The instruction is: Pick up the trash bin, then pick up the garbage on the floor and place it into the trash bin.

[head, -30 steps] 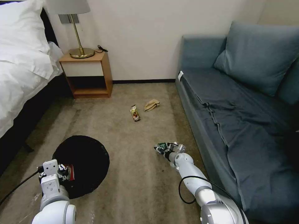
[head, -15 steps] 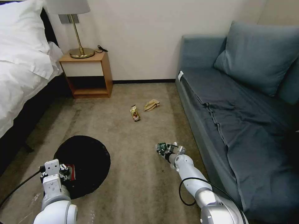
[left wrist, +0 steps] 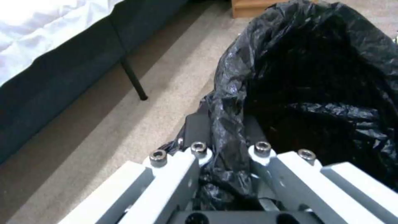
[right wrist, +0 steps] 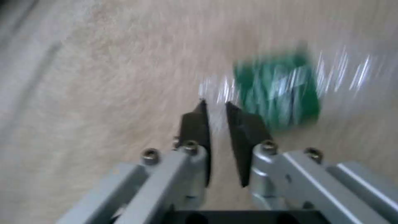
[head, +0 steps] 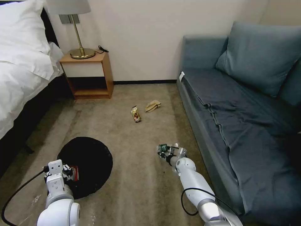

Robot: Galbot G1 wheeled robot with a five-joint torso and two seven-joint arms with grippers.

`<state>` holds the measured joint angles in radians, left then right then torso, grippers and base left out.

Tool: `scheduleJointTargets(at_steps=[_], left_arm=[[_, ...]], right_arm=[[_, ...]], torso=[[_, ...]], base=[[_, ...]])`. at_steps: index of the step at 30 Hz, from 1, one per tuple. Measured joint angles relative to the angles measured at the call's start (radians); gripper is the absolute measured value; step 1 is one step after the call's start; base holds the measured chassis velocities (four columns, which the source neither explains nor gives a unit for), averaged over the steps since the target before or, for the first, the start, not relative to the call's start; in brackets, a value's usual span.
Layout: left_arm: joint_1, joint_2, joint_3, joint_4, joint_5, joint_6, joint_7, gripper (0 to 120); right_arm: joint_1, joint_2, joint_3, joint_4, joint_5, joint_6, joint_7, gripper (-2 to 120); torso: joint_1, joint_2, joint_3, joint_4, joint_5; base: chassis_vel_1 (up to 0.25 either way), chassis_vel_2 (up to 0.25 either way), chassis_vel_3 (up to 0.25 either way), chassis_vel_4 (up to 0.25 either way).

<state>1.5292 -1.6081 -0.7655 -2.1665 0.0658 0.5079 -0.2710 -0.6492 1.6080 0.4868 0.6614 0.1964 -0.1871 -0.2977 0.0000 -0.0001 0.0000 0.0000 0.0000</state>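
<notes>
Black-bagged trash bin point(head: 86, 166) sits near-left, left gripper point(left wrist: 226, 137) clamped on its rim. Right gripper point(right wrist: 215, 116) is nearly closed beside the clear bottle point(right wrist: 278, 90), close to the sofa point(head: 219, 125) edge. Two wrappers point(head: 136, 113) lie farther off on open carpet point(head: 141, 188).

One trash bin point(head: 91, 163) stood on the carpet point(head: 141, 188) near its left edge. Four pieces of garbage were counted: one red-and-white wrapper point(head: 74, 173) at the bin's near rim, one clear bottle point(head: 163, 148) with a green label toward the carpet's right edge, and one brown-gold snack wrapper point(head: 135, 114) and one crumpled tan paper point(head: 152, 105) near its far edge. Two grippers were visible, one left gripper point(left wrist: 226, 146) and one right gripper point(right wrist: 215, 105).
</notes>
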Motion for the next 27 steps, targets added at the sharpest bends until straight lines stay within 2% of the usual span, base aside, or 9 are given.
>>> scheduleJointTargets(at_steps=[4, 6, 10, 11, 13, 15, 19, 22, 27], left_arm=[[-0.004, 0.0, -0.001, 0.006, -0.003, 0.0, 0.001, 4], [-0.012, 0.0, 0.002, 0.02, -0.005, 0.0, 0.002, 4], [-0.016, 0.0, 0.006, 0.027, -0.005, 0.0, 0.002, 4], [-0.021, 0.0, 0.01, 0.033, -0.005, 0.0, 0.002, 4], [-0.022, 0.0, 0.011, 0.035, -0.005, 0.001, 0.002, 4], [-0.024, 0.0, 0.013, 0.036, -0.008, 0.0, 0.002, 4], [-0.024, 0.0, 0.011, 0.036, -0.01, -0.001, 0.002, 4], [-0.024, 0.0, 0.01, 0.036, -0.014, -0.001, 0.003, 4], [-0.026, 0.0, 0.011, 0.034, -0.019, 0.003, 0.003, 4]], right_arm=[[0.006, 0.0, -0.003, 0.009, -0.149, 0.097, -0.008, 22], [0.018, 0.0, -0.01, 0.035, -0.248, 0.159, -0.008, 35], [0.027, 0.0, -0.014, 0.038, -0.351, 0.218, -0.001, 42], [0.045, 0.0, -0.012, 0.027, -0.495, 0.291, 0.017, 52], [0.055, 0.0, -0.011, 0.017, -0.564, 0.321, 0.031, 55], [0.087, 0.0, -0.011, -0.007, -0.792, 0.381, 0.088, 70], [0.113, 0.0, -0.014, -0.016, -0.93, 0.4, 0.133, 79], [0.149, -0.004, -0.047, -0.02, -1.168, 0.4, 0.239, 93], [0.165, -0.051, -0.161, -0.018, -1.322, 0.356, 0.313, 99]], torso=[[0.0, 0.0, 0.0, 0.0, 0.0], [0.0, 0.0, 0.0, 0.0, -0.0001], [0.0, 0.0, 0.0, 0.0001, 0.0], [0.0, 0.0, 0.0, 0.0, -0.0001], [0.0, 0.0, 0.0, 0.0, -0.0001], [0.0, 0.0, 0.0, 0.0, 0.0], [0.0, 0.0, 0.0, 0.0, 0.0], [0.0, 0.0, 0.0, 0.0001, 0.0], [0.0, 0.0, 0.0, -0.0001, -0.0002]], base=[[0.0, 0.0, 0.0, 0.0], [0.0, 0.0, 0.0, 0.0], [0.0, 0.0, 0.0, 0.0], [0.0, 0.0, 0.0, 0.0], [0.0, 0.0, 0.0, 0.0], [0.0, 0.0, 0.0, 0.0], [0.0, 0.0, 0.0, 0.0], [0.0, 0.0, 0.0, 0.0], [0.0, 0.0, 0.0, 0.0]])
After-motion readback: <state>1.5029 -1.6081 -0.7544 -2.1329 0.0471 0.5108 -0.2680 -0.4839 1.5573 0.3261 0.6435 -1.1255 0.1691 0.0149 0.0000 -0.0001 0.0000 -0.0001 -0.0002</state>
